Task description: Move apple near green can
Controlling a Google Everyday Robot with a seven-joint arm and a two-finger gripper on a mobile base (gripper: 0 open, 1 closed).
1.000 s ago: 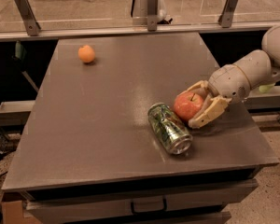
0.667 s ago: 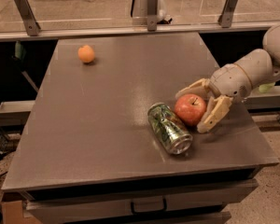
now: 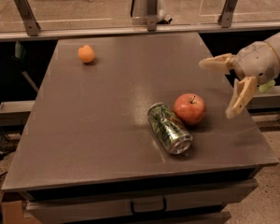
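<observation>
The grey table spreads below and to the picture-left of the gripper, its right edge running under the wrist. The gripper hangs over that right side, raised off the surface, at the end of a pale rounded arm that enters from the picture's right edge. Its two tan fingers are spread wide apart, one reaching level toward picture-left, the other slanting down toward the tabletop, with nothing between them. The green can lies on its side below and picture-left of the gripper, its silver end turned toward the table's front edge. The apple rests on the table between can and gripper, stem up, right against the can's flank, though actual contact cannot be told, and apart from the lower fingertip. An orange fruit sits far from the gripper, near the table's back corner at picture-left
</observation>
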